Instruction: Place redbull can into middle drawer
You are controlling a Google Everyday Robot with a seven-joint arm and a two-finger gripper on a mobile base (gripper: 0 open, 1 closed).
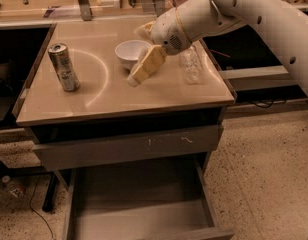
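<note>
Single camera | stood high in front of the bench (109, 101), tilted steeply down | close range, framing its top down to the open middle drawer (139, 189) | gripper (135, 75) hung over the bench centre

Gripper (134, 77) hangs over tabletop (109, 96), tilted down, just in front of white bowl (130, 52). 1 redbull can (63, 67) stands upright well to its view-left. Clear bottle (190, 64) near its view-right. Middle drawer (139, 206) open below.
</note>
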